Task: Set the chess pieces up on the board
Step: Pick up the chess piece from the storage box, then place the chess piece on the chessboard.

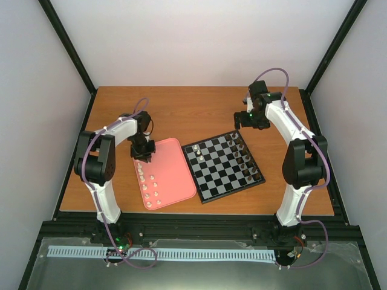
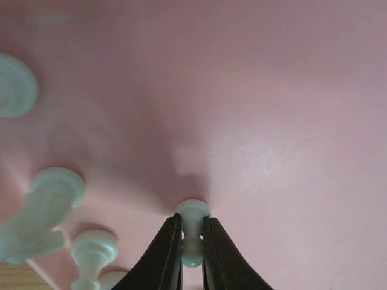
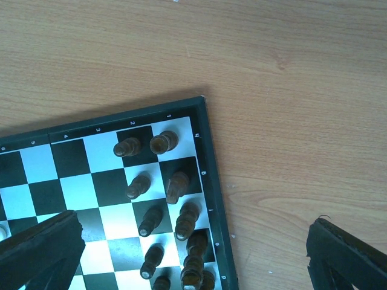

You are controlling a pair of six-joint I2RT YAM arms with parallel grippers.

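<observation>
My left gripper (image 1: 143,154) is low over the far left end of the pink tray (image 1: 175,181). It is shut on one pale cream chess piece, a pawn (image 2: 192,211) that stands on the tray floor, with a dark finger pressed to each side of its neck. More pale chess pieces (image 1: 150,186) stand in rows on the tray, and a few (image 2: 45,208) show blurred to the left of the held pawn. The board (image 1: 233,194) lies right of the tray with three pale pieces (image 1: 197,151) at its left corner. My right gripper (image 1: 250,118) hangs open above the board's far corner (image 3: 208,157).
Dark brown pieces (image 3: 175,187) fill two rows along the board's right edge (image 1: 245,160). Bare wooden table (image 1: 199,115) lies behind the board and tray. Black frame posts and grey walls close in the table's sides.
</observation>
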